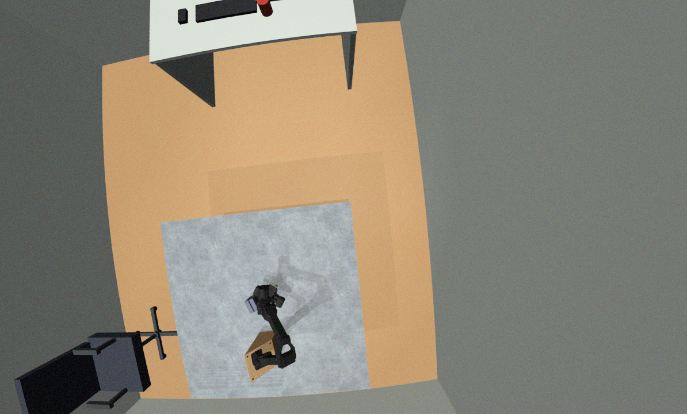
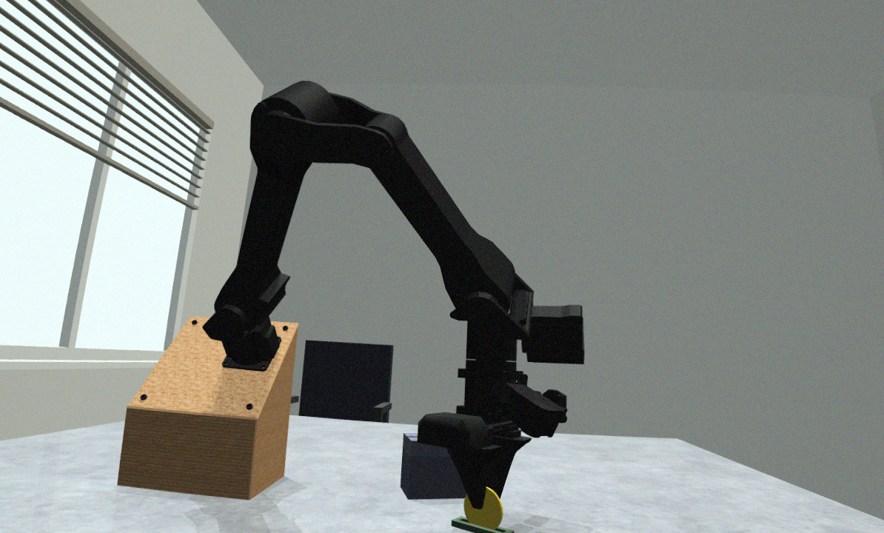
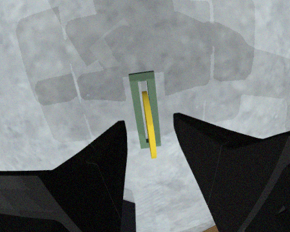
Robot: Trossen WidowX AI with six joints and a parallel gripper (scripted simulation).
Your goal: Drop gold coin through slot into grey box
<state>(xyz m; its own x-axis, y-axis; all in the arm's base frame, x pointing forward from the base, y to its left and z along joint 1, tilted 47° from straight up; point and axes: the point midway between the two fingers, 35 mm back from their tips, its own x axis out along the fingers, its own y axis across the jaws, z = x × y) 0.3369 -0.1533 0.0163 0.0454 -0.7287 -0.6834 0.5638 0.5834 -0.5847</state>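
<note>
The gold coin (image 2: 491, 515) (image 3: 153, 143) stands on edge in the green holder (image 2: 461, 523) (image 3: 142, 77). My gripper (image 2: 489, 501) (image 3: 149, 123) points down over it, open part way. In the wrist view one finger is on each side of the coin, with a gap on both sides. In the exterior view the near fingertip overlaps the coin's upper part. The grey box (image 1: 250, 305) (image 2: 425, 470) (image 3: 129, 212) stands close by, partly hidden by the gripper in the exterior view and by the left finger in the wrist view. In the top view the arm hides the coin and holder.
The arm's wooden base block (image 1: 249, 368) (image 2: 186, 450) stands on the grey-white table top (image 1: 206, 267) (image 2: 597, 470), on the box's far side from the coin. A dark chair (image 1: 117, 360) (image 2: 346, 377) is beyond the table's edge. A white desk (image 1: 284, 25) stands apart.
</note>
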